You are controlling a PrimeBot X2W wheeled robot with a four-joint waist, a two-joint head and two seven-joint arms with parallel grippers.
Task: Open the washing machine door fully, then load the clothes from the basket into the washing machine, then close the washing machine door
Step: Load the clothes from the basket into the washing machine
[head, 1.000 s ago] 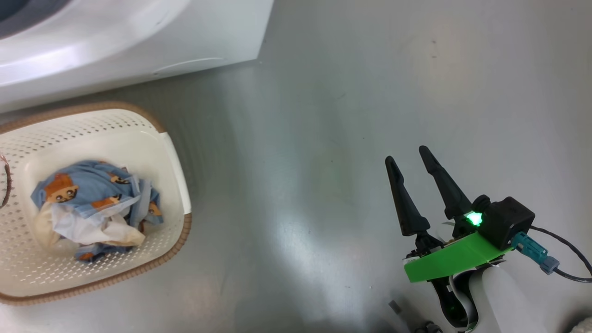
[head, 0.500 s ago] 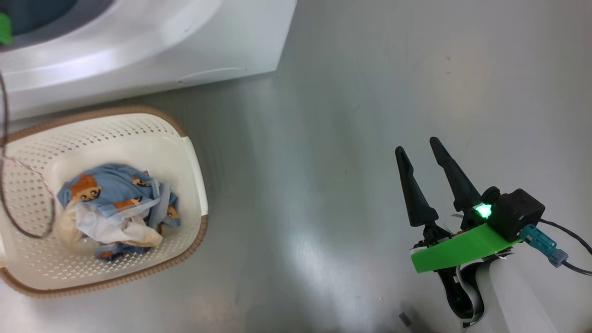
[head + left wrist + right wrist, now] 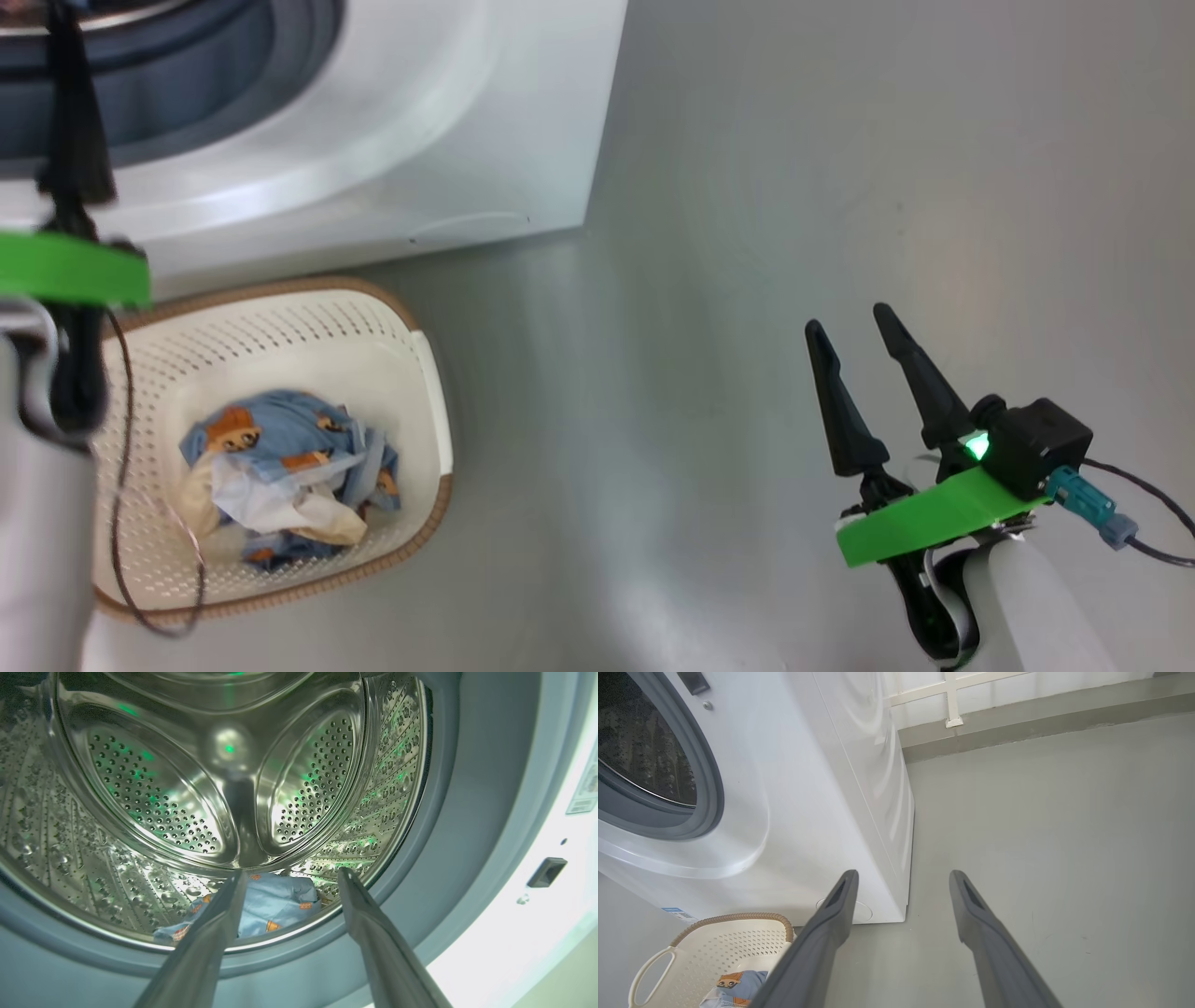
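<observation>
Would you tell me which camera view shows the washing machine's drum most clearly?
The left wrist view: the drum spans most of it, perforations sharp, a blue garment lying inside. The right wrist view catches a dark slice; the head view, a sliver at top.

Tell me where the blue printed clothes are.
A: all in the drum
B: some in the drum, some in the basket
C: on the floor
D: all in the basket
B: one blue garment lies low in the drum, and more clothes sit in the basket.
</observation>
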